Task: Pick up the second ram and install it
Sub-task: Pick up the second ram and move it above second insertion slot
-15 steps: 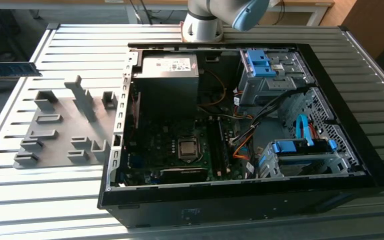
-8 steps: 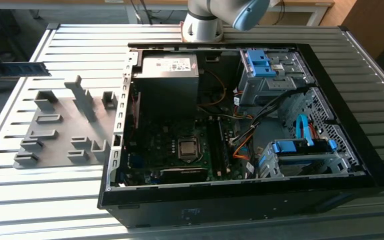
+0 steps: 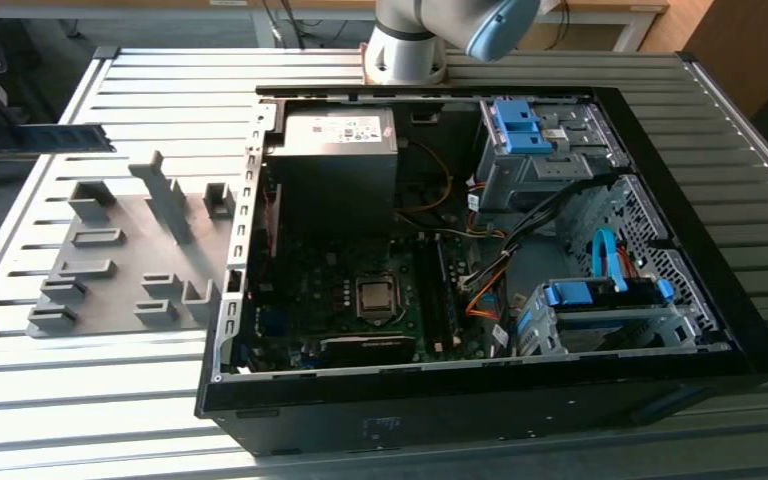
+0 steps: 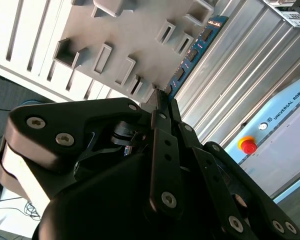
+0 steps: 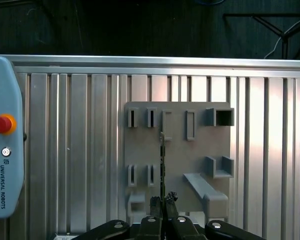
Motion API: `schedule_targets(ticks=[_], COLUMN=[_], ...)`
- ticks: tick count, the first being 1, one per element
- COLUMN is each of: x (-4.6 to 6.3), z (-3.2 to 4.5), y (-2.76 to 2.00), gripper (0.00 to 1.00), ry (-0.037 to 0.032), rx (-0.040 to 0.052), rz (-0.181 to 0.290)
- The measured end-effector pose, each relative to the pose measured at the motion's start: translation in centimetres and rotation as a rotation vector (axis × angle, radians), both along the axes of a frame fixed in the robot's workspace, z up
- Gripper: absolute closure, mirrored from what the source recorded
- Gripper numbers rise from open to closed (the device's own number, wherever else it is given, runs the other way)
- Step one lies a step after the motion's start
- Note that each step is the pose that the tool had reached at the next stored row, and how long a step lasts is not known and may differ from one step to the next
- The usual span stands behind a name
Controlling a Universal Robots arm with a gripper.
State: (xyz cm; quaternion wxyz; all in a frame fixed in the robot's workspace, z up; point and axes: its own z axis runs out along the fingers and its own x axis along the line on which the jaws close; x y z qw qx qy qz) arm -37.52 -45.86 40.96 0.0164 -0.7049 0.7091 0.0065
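The second ram [image 3: 53,137] is a thin blue-green stick with dark chips, hanging in the air at the exterior view's far left, above and beyond the grey fixture plate [image 3: 131,270]. In the second wrist view my gripper [image 4: 160,99] is shut on the ram [image 4: 195,50], which juts out past the fingertips. The first wrist view shows the ram [image 5: 162,157] edge-on over the fixture plate [image 5: 190,150], with the gripper [image 5: 163,201] closed around it.
The open computer case [image 3: 491,385] lies on the slatted aluminium table [image 3: 117,390], to the exterior view's right of the plate, its motherboard [image 3: 357,290] exposed. A teach pendant [image 5: 2,150] with a red stop button [image 5: 1,123] rests on the table. The arm's base [image 3: 404,50] stands behind the case.
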Motion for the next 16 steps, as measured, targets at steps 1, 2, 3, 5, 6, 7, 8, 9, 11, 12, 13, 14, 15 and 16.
schedule_targets(ticks=[1,2,3,5,6,7,8,9,11,12,13,14,15,16], x=[0.1,0.2,0.4,0.6,0.7,0.9,1.1,1.2,1.5,1.6,1.8,1.9,2.1,2.2], z=[0.01,0.0,0.0,0.0,0.0,0.0,0.0,0.0,0.0,0.01,0.0,0.01,0.0,0.0], y=[0.0,0.0,0.0,0.0,0.0,0.0,0.0,0.0,0.0,0.0,0.0,0.0,0.0,0.0], gripper=[0.86,0.86,0.86,0.86,0.86,0.86,0.86,0.86,0.86,0.86,0.86,0.86,0.86,0.86], ry=[0.0001,0.0001,0.0,0.0001,0.0,0.0,0.0,0.0,0.0,0.0001,0.0,0.0001,0.0001,0.0], rx=[-0.0001,-0.0001,0.0,0.0,0.0,0.0,0.0,0.0,0.0,0.0,0.0,-0.0001,0.0,0.0], rz=[0.0,0.0,0.0,0.0,0.0,0.0,0.0,0.0,0.0,0.0,0.0,0.0,0.0,0.0])
